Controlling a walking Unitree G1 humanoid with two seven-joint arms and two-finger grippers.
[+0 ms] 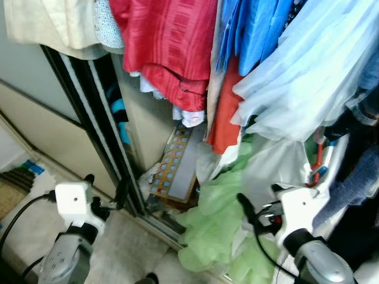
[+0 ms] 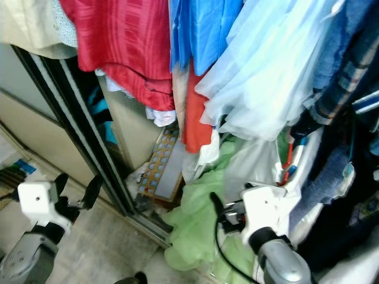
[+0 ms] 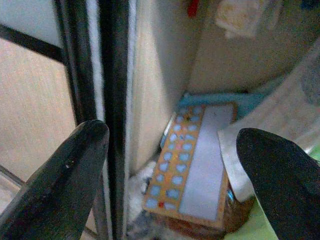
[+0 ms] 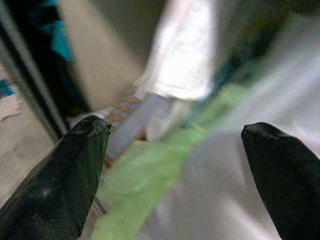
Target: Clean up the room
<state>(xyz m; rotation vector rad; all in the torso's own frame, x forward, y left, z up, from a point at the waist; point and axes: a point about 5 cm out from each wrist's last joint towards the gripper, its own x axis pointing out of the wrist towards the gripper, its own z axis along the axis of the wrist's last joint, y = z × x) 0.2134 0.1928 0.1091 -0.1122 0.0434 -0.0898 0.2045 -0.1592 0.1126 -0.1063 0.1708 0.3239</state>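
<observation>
green cloth spilling out of the wardrobe, both grippers empty

the robot faces an open wardrobe packed with hanging clothes. the likeliest thing to tidy is the pale green cloth (image 1: 216,222), a thin, gauzy, crumpled heap that spills from the wardrobe floor over the sliding door track (image 1: 163,223) onto the room floor (image 1: 127,251). the right gripper (image 4: 175,165) hovers just above and beside it, fingers spread wide and holding nothing. the left gripper (image 3: 172,172) is also spread wide and empty, near the dark door frame (image 1: 98,118), looking toward a flat cardboard box (image 3: 195,160) with a printed pattern of blue shapes that leans in the wardrobe corner.

to do this well, i judge the right gripper should come down on a thick fold of the green cloth rather than a loose edge, since such light fabric will slip and trail. it should lift clear of the track so nothing snags, and avoid catching the glossy light blue garment (image 1: 308,77) or the ribbed red garment (image 1: 169,41) hanging directly above. a white plastic bag (image 1: 269,168) lies against the green heap and may come up with it
</observation>
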